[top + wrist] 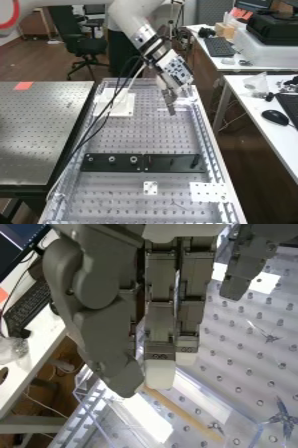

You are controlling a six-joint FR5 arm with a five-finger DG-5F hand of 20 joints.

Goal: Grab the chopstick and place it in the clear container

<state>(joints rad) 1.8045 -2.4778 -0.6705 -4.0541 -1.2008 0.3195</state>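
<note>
Because fingers (159,372) and thumb (100,331) look clamped on chopstick (179,411) near one end, long free part may twist. Chopstick slants out beyond fingers, over tabletop (159,135); likely light, stiff, slick. Hold nearer middle would balance better. Pinch spot partly hidden by thumb; far end hard to make out. Clear container (257,433) walls nearly vanish against tabletop; whether chopstick hangs above container, cannot tell.

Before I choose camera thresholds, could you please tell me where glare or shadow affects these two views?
High view: a soft sheen on the perforated metal table at the left. Wrist view: washed-out white patches beside the chopstick, though I can't tell glare from white surface there; dark shadow in the recesses of the hand.
</note>
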